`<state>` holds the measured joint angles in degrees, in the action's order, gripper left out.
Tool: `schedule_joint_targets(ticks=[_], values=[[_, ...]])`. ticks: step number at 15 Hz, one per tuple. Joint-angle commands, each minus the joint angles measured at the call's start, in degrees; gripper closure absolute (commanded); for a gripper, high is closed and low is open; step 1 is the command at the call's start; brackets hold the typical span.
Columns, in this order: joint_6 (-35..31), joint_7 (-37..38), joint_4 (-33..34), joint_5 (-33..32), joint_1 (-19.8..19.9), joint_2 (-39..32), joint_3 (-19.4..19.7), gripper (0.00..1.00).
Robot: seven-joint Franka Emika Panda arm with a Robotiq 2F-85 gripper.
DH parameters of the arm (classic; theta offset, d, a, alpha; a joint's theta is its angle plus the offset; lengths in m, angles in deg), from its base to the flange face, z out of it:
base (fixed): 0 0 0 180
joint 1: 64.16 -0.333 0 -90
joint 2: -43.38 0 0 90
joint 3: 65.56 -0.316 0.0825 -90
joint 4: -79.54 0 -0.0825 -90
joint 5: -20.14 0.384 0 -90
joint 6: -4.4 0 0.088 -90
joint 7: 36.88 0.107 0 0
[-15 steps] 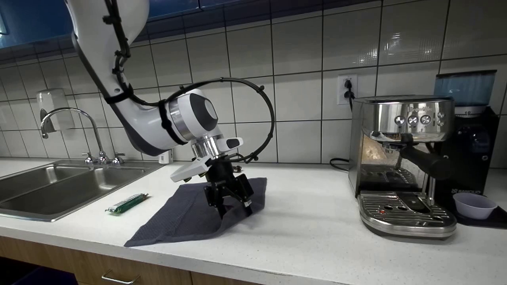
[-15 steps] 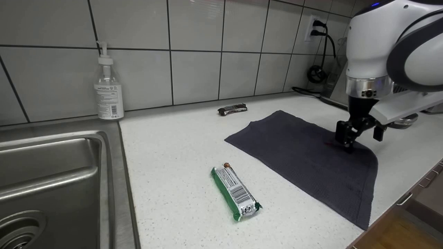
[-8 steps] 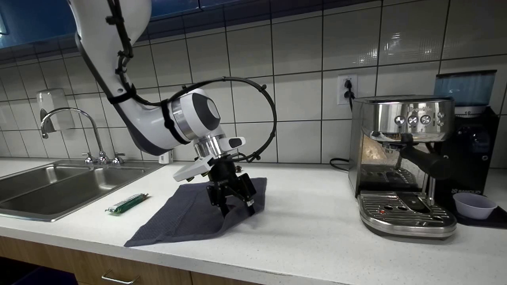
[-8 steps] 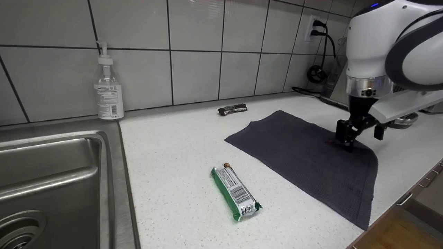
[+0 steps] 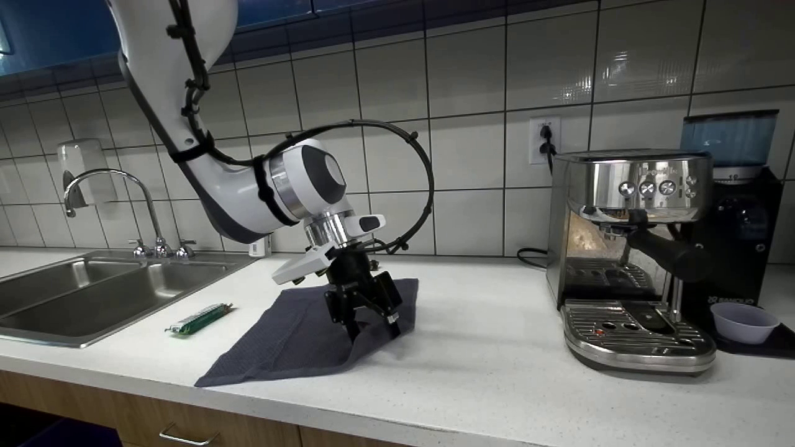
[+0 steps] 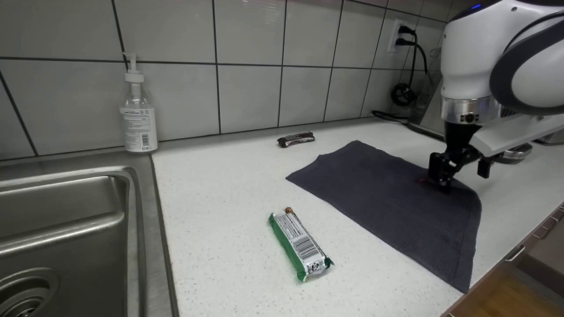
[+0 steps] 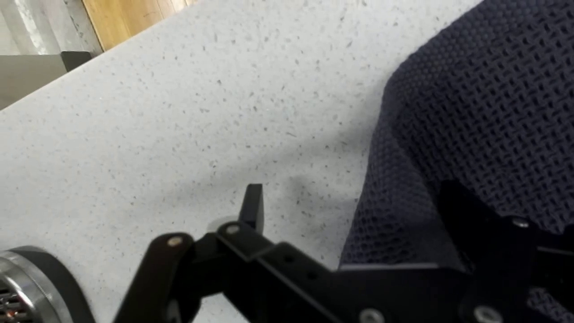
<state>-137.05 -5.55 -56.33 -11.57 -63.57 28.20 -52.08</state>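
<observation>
A dark grey woven towel (image 5: 279, 347) lies on the white counter; it shows in both exterior views (image 6: 383, 198). My gripper (image 5: 375, 334) points down at the towel's edge nearest the coffee machine, with its fingers wide apart. In the wrist view the gripper (image 7: 353, 187) straddles a raised, bent edge of the towel (image 7: 493, 112). The left finger (image 7: 252, 204) is over bare counter; the right finger (image 7: 466, 211) is against the towel. The raised edge stands between them, not pinched. A faint reddish spot (image 6: 423, 180) shows on the towel beside a finger.
A green wrapped bar (image 6: 299, 246) and a dark wrapped bar (image 6: 296, 139) lie on the counter. The sink (image 5: 87, 341) is to the left of the green bar. A coffee machine (image 5: 640, 180), a grinder (image 5: 733, 230) and a cup (image 5: 743, 323) stand opposite. A soap bottle (image 6: 139, 127) stands by the wall.
The arm and gripper shifted slightly toward the coffee machine in the first half second, then stayed almost still. The fingers remain apart, and the bars have not moved.
</observation>
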Motion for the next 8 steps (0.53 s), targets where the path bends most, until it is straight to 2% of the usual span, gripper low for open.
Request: schedule_joint_targets(ticks=[1,8], values=[[2.1,1.6,1.2,-0.7,-0.9,-0.4,0.4,0.0],[2.4,1.8,1.2,-0.6,-0.7,-0.4,0.4,0.0]])
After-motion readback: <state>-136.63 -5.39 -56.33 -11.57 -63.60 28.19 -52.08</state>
